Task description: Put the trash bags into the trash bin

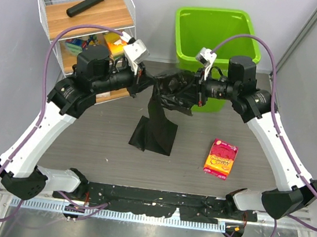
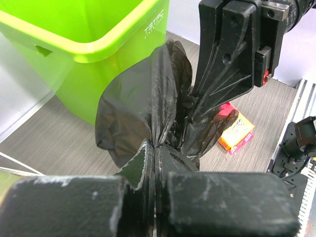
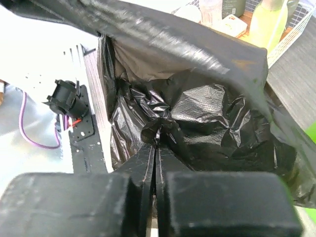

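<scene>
A glossy black trash bag [image 1: 170, 94] hangs crumpled between my two grippers, its lower end [image 1: 155, 134] resting flat on the table. My left gripper [image 1: 150, 81] is shut on the bag's left side; in the left wrist view its closed fingers [image 2: 157, 148] pinch the plastic [image 2: 143, 103]. My right gripper [image 1: 193, 89] is shut on the bag's right side; in the right wrist view it [image 3: 158, 138] grips a bunched fold [image 3: 197, 113]. The lime-green trash bin [image 1: 216, 32] stands open just behind the right gripper and shows in the left wrist view [image 2: 84, 44].
A wire shelf rack [image 1: 84, 15] stands at the back left with a slim black cylinder [image 1: 84, 4] on its wooden top. A red and yellow snack packet [image 1: 221, 158] lies on the table at the right, also in the left wrist view [image 2: 236, 132].
</scene>
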Tool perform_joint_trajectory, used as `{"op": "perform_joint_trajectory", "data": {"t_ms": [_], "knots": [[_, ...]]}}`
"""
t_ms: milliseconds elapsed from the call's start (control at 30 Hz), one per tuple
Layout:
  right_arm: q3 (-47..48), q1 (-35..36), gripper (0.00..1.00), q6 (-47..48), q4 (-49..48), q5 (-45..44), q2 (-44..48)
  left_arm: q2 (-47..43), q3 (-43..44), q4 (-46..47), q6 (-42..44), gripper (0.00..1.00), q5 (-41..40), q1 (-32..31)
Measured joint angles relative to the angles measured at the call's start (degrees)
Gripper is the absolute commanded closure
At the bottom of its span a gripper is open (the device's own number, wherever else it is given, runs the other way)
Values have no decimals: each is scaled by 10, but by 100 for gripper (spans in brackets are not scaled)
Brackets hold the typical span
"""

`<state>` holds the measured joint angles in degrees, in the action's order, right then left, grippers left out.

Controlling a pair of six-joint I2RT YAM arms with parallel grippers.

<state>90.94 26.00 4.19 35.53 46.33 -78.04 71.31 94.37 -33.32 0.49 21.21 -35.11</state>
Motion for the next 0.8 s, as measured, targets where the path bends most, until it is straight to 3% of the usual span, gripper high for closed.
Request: {"op": "perform_joint_trajectory", "data": {"t_ms": [167,533,800], "knots": [[0,-3,99,9,2,-47,0,-5,0,-5,2,100,-3,0],[41,-20,99,104,52,-346,42,-40,24,-46,54,100,-107,0],[60,-12,99,160,50,-487,88,-42,27,-50,89,100,-151,-6]]}}
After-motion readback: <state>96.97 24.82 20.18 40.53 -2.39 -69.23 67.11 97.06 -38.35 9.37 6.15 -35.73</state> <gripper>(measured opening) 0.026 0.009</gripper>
